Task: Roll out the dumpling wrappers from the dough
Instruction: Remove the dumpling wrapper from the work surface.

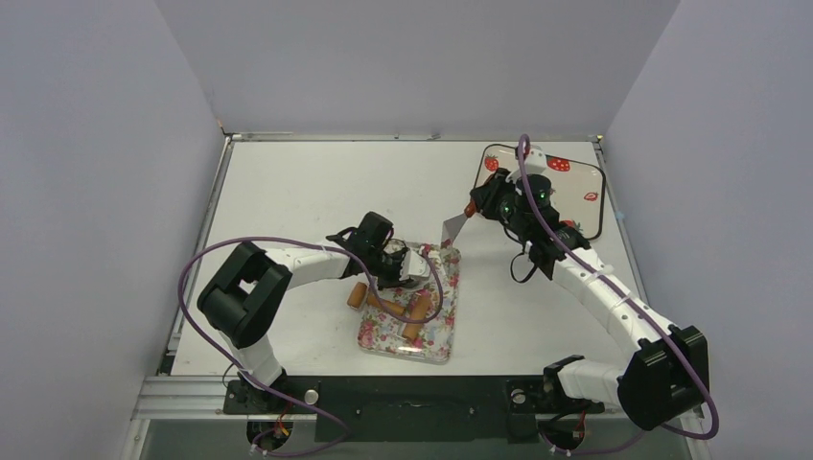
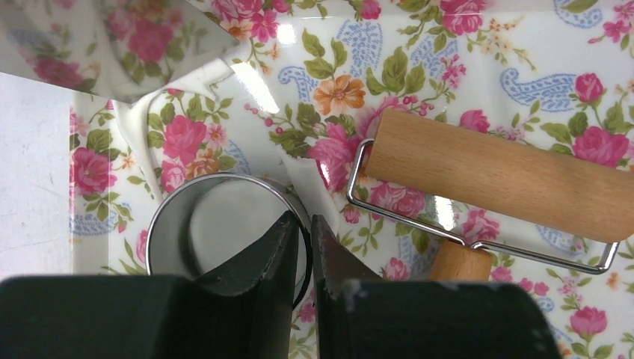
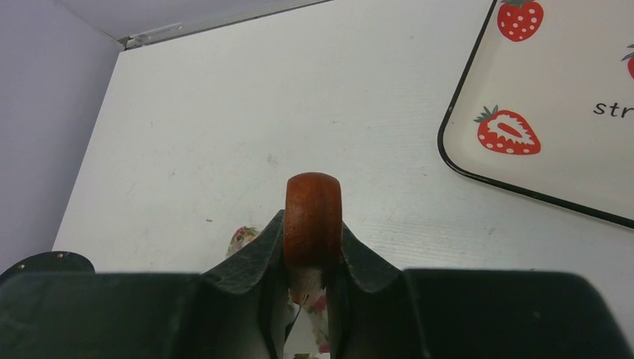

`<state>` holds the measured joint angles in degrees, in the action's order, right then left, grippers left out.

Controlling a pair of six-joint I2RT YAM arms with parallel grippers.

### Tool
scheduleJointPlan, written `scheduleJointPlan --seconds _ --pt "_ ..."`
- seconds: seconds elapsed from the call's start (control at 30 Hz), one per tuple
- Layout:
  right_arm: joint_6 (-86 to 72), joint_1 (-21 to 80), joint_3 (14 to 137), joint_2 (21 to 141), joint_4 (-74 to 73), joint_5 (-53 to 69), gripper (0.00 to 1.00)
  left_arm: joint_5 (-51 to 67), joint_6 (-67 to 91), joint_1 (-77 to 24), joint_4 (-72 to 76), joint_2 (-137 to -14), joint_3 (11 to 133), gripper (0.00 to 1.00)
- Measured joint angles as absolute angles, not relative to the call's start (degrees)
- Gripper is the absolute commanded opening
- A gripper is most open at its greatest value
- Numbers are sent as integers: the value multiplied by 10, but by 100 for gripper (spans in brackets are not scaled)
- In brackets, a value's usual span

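A thin, flattened sheet of white dough (image 2: 217,78) lies on the floral tray (image 2: 523,67), its soft edge curving around a rounded gap where the tray's rose pattern shows through. One pale tongue of the sheet reaches toward the tray's middle. Just beside the gap stands the silver ring (image 2: 161,224), and inside it a pale round disc, apparently a dumpling wrapper (image 2: 232,224), lies flat. Whether it is cut free of the sheet cannot be told.
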<state>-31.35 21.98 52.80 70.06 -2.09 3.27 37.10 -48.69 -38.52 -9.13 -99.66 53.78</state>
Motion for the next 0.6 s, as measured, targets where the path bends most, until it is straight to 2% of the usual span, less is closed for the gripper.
scheduleJointPlan --seconds 0.1,0.37,0.6 --pt "-302 237 545 702 -40 33 0 374 -502 -385 -103 -997 542 25" --pt "-289 251 569 702 -70 39 0 366 -508 -384 -131 -997 575 34" --pt "-292 251 590 716 -64 60 0 381 -501 -384 -191 -995 632 36"
